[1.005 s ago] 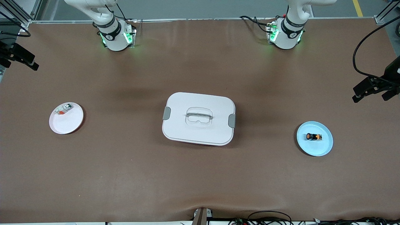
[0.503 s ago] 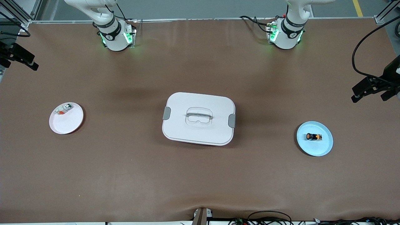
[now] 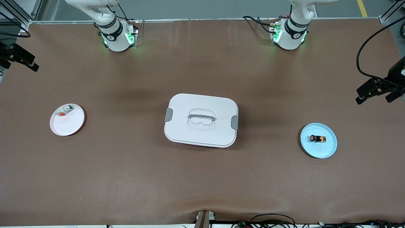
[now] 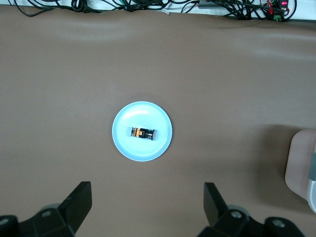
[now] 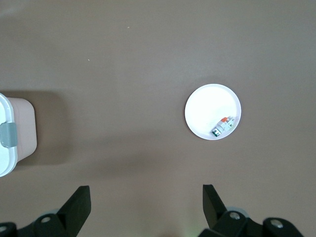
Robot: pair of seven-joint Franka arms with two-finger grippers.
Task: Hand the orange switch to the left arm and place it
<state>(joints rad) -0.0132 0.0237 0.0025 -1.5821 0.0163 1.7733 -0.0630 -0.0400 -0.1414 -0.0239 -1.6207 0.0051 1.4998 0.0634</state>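
The orange switch (image 3: 317,138) lies on its side on a light blue plate (image 3: 328,149) toward the left arm's end of the table. It also shows in the left wrist view (image 4: 142,133). The white lidded box (image 3: 190,133) stands mid-table. Both hands show at the side edges of the front view; the arms' bases show there too. My left gripper (image 4: 148,190) is open and empty, high over bare table beside the blue plate (image 4: 142,150). My right gripper (image 5: 145,190) is open and empty, high over bare table.
A white plate (image 3: 69,126) holding a whitish part with red and green bits (image 3: 64,111) sits toward the right arm's end; it shows in the right wrist view (image 5: 207,106). My black grippers hang at both table ends. Cables run along the near edge.
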